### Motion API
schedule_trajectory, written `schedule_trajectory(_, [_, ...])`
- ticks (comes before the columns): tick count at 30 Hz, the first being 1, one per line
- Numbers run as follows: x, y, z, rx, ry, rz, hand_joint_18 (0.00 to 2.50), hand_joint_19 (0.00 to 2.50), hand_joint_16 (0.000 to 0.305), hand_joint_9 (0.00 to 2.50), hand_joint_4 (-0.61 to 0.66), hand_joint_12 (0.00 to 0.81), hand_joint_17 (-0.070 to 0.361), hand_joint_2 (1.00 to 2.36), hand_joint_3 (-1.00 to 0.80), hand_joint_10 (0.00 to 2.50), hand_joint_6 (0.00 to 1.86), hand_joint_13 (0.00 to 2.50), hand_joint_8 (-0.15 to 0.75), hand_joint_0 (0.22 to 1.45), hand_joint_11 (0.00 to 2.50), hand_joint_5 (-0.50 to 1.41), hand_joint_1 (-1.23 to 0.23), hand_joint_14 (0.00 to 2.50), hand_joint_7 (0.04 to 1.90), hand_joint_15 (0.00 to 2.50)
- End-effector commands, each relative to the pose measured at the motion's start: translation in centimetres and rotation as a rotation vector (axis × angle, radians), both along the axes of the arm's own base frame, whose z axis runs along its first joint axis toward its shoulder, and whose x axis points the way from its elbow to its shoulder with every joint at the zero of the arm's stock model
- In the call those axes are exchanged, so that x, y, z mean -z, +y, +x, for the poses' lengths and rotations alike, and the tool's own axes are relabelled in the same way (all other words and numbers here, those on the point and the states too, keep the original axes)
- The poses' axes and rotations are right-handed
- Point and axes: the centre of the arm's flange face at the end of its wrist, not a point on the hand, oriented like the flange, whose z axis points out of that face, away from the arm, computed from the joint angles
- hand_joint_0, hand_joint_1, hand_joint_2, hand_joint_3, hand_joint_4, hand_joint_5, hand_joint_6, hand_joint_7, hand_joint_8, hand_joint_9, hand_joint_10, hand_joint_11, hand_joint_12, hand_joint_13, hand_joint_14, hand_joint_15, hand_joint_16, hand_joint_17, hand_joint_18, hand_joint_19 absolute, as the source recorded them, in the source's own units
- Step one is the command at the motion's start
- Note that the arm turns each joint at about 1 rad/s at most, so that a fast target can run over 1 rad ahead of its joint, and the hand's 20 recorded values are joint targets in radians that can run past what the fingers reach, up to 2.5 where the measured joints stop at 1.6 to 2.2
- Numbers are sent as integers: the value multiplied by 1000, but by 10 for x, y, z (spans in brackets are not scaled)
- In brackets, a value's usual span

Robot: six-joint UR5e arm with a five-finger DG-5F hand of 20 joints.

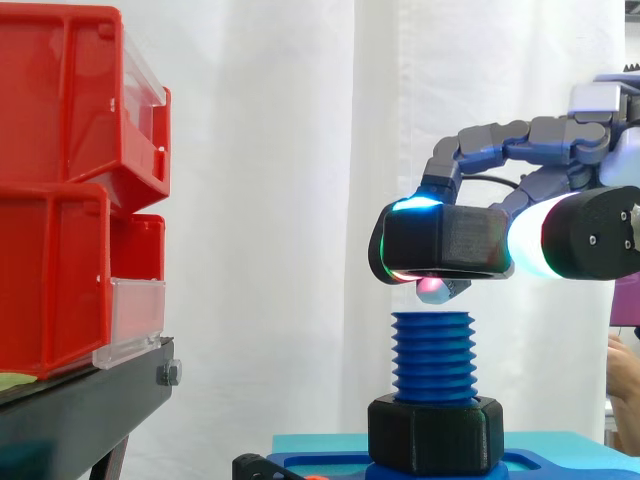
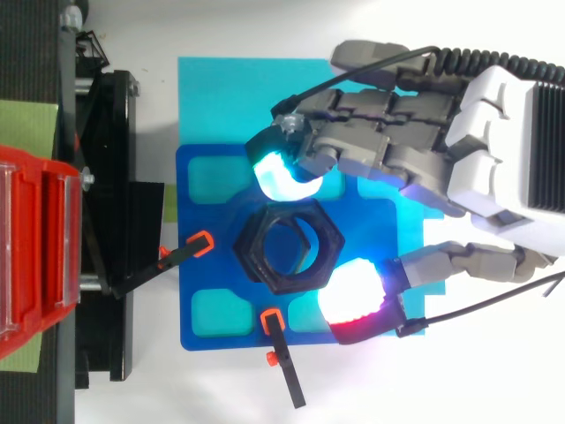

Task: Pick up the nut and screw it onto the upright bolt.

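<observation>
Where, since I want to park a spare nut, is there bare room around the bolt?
Bare: the cyan sheet between the black stand and the hand, and, at the top view's bottom right, the white table beside the blue plate. Crowded: the plate's centre, with the pinched nut and two clamps.

This looks like a robotics lab test cell. A plain white curtain [image 1: 300,150] hangs behind the hand [image 2: 424,115] as a backdrop. Out beyond its fingertips, red bins [image 1: 60,190] of the storage kind are stacked on a black stand [image 1: 80,410]. Under the hand a blue fixture plate [image 2: 203,177] lies on a white counter [image 2: 221,393], with small orange-and-black clamps [image 2: 199,245] at its edges. An oversized blue plastic bolt [image 1: 434,355] rises from the plate directly beneath the hand. The hand's glowing pads pinch a large black nut [image 2: 287,247] just above the bolt.
</observation>
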Motion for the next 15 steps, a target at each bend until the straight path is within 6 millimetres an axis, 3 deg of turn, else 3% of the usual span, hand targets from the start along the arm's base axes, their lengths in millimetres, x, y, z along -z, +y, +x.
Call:
schedule_trajectory(1, [-1,4,1,-3,-5,-2,465,49,23,755,209,251,52,1001,-485,7,501,738,240,580,178,-143,-576,2,1246,40])
schedule_trajectory(15, [-3,10,3,-9,-35,-6,467,56,23,757,211,250,51,1002,-482,6,500,741,242,580,181,-142,-575,1,1247,43])
